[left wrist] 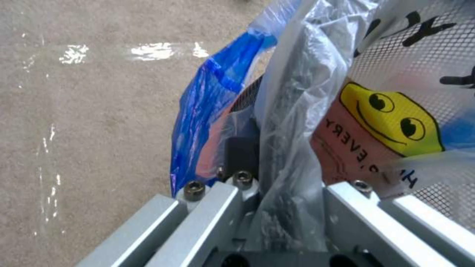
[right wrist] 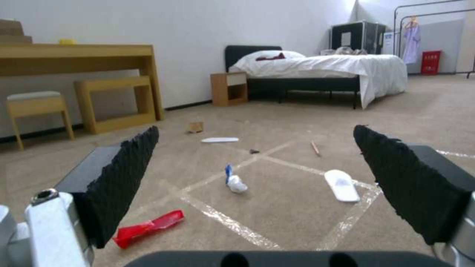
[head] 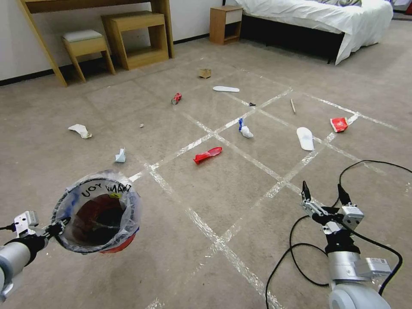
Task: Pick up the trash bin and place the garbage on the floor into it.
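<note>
Nearest your head camera, at the lower left of the frame, the trash bin (head: 99,212) hangs clear of the floor (head: 240,180), mouth up so litter can drop in. Your left gripper (head: 58,226) is clamped on its rim, the bag's plastic bunched between the jaws in the left wrist view. At the lower right your right gripper (head: 324,194) hovers with fingers spread and nothing held, pointed at the garbage. Ahead lie a white slipper (head: 305,138), a red wrapper (head: 207,154), crumpled paper (head: 246,131), and a crushed can (head: 176,98).
</note>
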Robot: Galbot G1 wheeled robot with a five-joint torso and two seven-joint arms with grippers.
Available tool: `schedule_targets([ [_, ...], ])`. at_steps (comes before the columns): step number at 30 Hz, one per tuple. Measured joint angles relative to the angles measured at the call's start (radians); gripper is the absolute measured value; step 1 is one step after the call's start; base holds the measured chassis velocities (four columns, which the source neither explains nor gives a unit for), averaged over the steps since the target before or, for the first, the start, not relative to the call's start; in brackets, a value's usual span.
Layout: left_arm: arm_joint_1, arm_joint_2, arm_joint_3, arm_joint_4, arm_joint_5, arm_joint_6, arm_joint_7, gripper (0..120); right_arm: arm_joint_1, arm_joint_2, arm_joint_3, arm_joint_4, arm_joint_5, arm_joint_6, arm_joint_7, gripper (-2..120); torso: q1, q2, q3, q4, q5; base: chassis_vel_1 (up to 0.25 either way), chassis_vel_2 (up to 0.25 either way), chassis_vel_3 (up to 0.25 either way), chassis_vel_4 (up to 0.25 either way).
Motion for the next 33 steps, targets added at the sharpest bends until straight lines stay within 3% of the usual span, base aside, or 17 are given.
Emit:
schedule_targets([
  [33, -0.017, -0.002, 0.019, 0.019, 0.013, -0.003, 0.001, 0, 0.012, 0.008, -0.006, -0.023, -0.026, -0.004, 0.000, 100, 0.000, 0.000, 0.000, 0.0000, 0.0000, -0.007, 0.008, 0.008, -0.006],
])
